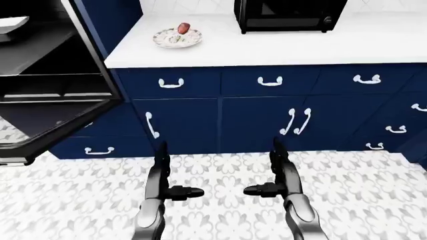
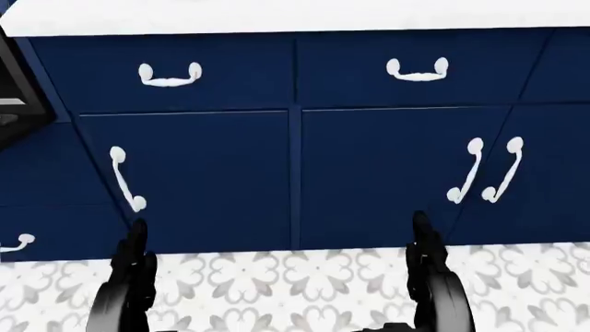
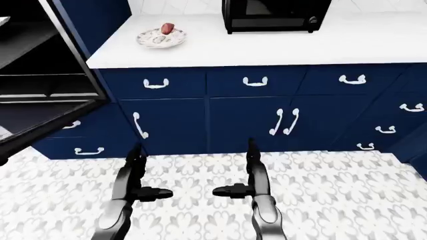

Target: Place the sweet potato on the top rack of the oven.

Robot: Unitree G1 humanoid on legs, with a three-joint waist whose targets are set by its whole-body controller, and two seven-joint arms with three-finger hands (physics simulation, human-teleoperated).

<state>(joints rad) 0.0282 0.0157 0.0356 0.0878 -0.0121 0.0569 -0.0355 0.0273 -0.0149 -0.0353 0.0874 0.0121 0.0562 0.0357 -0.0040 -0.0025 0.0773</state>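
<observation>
Both hands hung low over the patterned floor (image 1: 80,200), empty: the left hand (image 1: 166,180) and right hand (image 1: 277,177) had fingers spread apart, touching nothing. The sweet potato (image 1: 183,27) lay on a plate (image 1: 174,40) on the white tabletop (image 1: 300,47), beside the open oven (image 1: 46,75) at left.

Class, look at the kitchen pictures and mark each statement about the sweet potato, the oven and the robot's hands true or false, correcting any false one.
1. The sweet potato lies on a plate on the counter. True.
2. The left hand grips the sweet potato. False: it is empty and open, low over the floor.
3. The oven at the left-eye view's left stands open. True.
4. The right hand holds a cupboard handle. False: it touches nothing.
</observation>
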